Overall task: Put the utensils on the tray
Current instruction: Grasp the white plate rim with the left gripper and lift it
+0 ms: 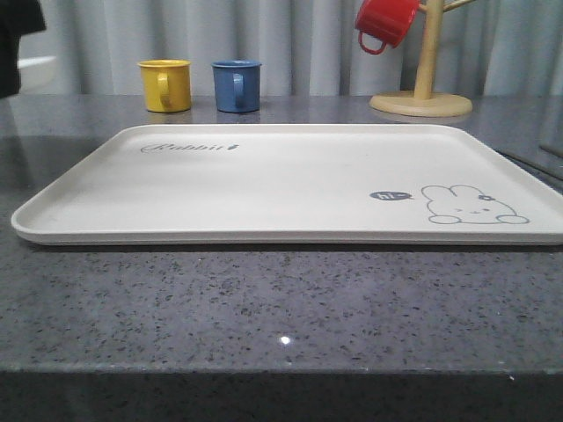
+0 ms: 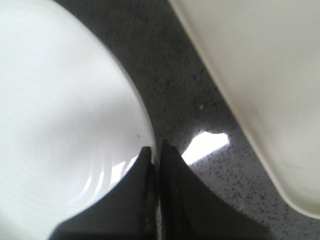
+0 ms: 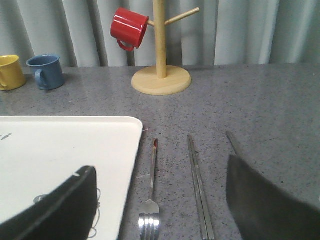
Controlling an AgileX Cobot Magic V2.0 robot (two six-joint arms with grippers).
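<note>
In the left wrist view my left gripper [image 2: 154, 149] is shut on the rim of the round white plate [image 2: 60, 115], one finger over the plate and one outside it. The cream tray [image 2: 265, 85] lies close beside it across a strip of counter. My right gripper [image 3: 160, 167] stands open above the counter beside the tray [image 3: 60, 155]. Between its fingers lie the silver fork [image 3: 151, 195] and the pair of flat chopsticks [image 3: 199, 185]. A thin metal handle [image 3: 232, 141], perhaps the spoon, runs under one dark finger. The front view has the tray [image 1: 290, 180] bare.
A yellow mug [image 1: 166, 85] and a blue mug [image 1: 237, 85] stand behind the tray. A wooden mug tree [image 1: 423, 88] with a red mug [image 1: 385, 22] hanging on it stands at the back right. The counter is dark speckled stone with curtains behind.
</note>
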